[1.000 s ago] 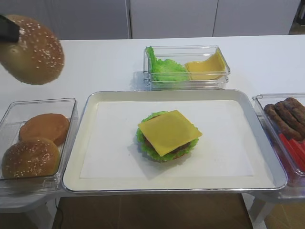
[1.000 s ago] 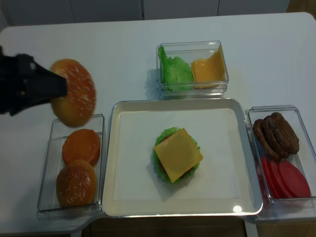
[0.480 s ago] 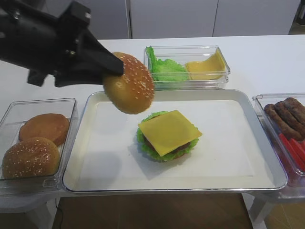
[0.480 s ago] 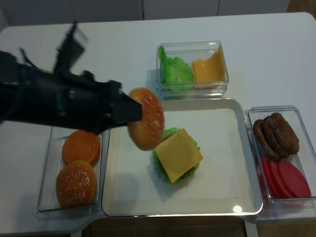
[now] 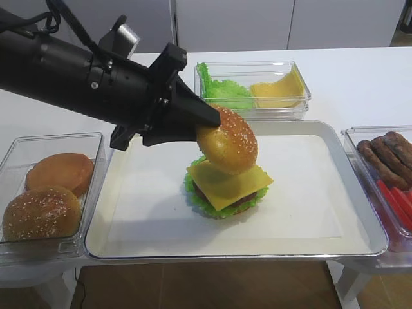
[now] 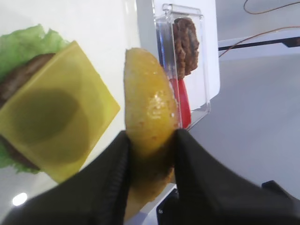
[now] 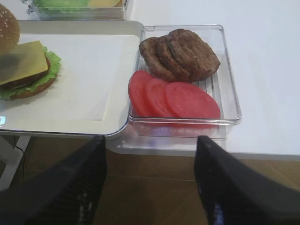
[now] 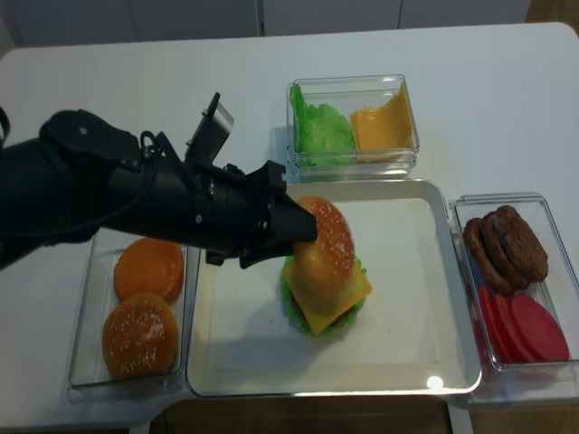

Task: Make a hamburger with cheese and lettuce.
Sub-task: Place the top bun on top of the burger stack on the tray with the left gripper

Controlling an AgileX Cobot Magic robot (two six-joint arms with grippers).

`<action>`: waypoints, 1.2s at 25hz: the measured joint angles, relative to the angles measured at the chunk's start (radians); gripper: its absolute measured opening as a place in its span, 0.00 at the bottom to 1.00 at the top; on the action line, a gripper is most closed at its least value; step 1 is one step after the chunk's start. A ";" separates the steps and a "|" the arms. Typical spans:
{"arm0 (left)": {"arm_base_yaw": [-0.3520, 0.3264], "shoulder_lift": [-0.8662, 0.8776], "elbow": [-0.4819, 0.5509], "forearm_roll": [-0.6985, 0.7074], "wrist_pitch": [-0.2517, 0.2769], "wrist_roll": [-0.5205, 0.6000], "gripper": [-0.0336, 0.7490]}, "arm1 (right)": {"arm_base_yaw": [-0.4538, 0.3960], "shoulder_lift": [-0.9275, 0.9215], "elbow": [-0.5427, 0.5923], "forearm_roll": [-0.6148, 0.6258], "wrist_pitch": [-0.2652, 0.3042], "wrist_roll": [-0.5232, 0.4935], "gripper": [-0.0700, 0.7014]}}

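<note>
The left end effector (image 5: pixel 209 132) is pinching the sesame top bun (image 5: pixel 228 140) by its edge, w/ one finger (image 6: pixel 105 180) on each side of the rim in the left wrist view. The bun is tipped up on its side, not flat. It hangs right over the hamburger (image 5: pixel 225 187), near it but not pressed down on it yet, as far as the high views show.

Just under the bun is the cheese (image 5: pixel 232 183), a flat yellow square. Below that peeks the brown patty, and the frilly green lettuce (image 5: pixel 199 196) sticks out all round the bottom. The stack sits about mid tray (image 5: pixel 309 241), on the counter (image 5: pixel 360 77).

To do this step well, I think the bun needs to turn so its flat side faces down, then go straight down on the middle of the cheese. Go slow. Let go only when the bun rests on the stack, else it may roll off or push the cheese crooked. It sits a bit toward the arm side of the cheese now, so a small nudge away from the arm should help.

Out to the far side from this end effector, the right end effector (image 7: pixel 150 180) has its fingers spread wide apart, holding nothing. It waits by the box of patties and tomato slices (image 7: pixel 185 101).
</note>
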 joint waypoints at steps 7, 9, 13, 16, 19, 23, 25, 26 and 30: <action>0.000 0.069 0.000 -0.070 0.033 0.040 0.31 | 0.000 0.000 0.000 0.000 0.000 0.000 0.67; 0.000 0.087 0.000 -0.075 0.037 0.056 0.31 | 0.000 0.000 0.000 0.000 0.000 0.000 0.67; 0.000 0.099 0.000 -0.098 0.039 0.077 0.31 | 0.000 0.000 0.000 0.000 0.000 0.000 0.67; 0.000 0.099 0.000 -0.107 0.041 0.087 0.31 | 0.000 0.000 0.000 0.000 0.000 0.000 0.67; 0.000 0.116 0.000 -0.112 0.050 0.090 0.31 | 0.000 0.000 0.000 0.000 0.000 0.000 0.67; 0.015 0.138 0.000 -0.112 0.062 0.092 0.31 | 0.000 0.000 0.000 0.000 0.000 0.000 0.67; 0.024 0.138 0.000 -0.112 0.064 0.095 0.31 | 0.000 0.000 0.000 0.000 0.000 0.000 0.67; 0.026 0.138 0.000 -0.112 0.066 0.098 0.31 | 0.000 0.000 0.000 0.000 0.000 0.000 0.67; 0.030 0.138 0.000 -0.115 0.070 0.098 0.31 | 0.000 0.000 0.000 0.000 0.000 0.000 0.67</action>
